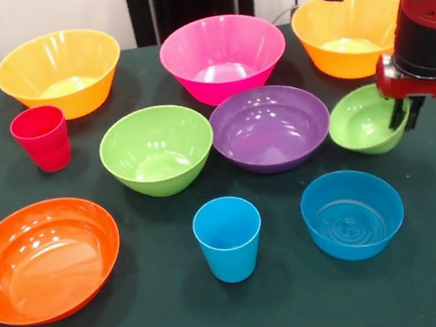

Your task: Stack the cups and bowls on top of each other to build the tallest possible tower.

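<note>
Scanning left to right: wide glossy orange plastic bowl (pixel 42 259) at the near left, sitting flat. Small red plastic tumbler (pixel 42 137) with a stepped lower half behind it. Large yellow-orange plastic bowl (pixel 59 73) at the back left. Medium lime green bowl (pixel 157 149) mid-table, smooth sky blue tumbler (pixel 229 237) in front of it. Large pink bowl (pixel 223 56) at the back centre, wide purple bowl (pixel 270 127) just in front of it. Small blue bowl (pixel 352 213) with concentric rings in its floor, near right. Small green bowl (pixel 367 119) at the right, second yellow-orange bowl (pixel 347 33) behind it.

No tower yet; every piece sits separate on the dark green cloth (pixel 168 321).

Gripper (pixel 403 114) is at the small green bowl's right rim, dark fingers pointing down. Can't tell how wide it is or whether it has the rim.

Risks, as I read it: thin slick rim, so a one-sided pinch could slip or tip the bowl. Purple bowl touches or nearly touches it, so a drag could knock that. All walls are glossy and tapered, so they'll nest, not stack tall.
</note>
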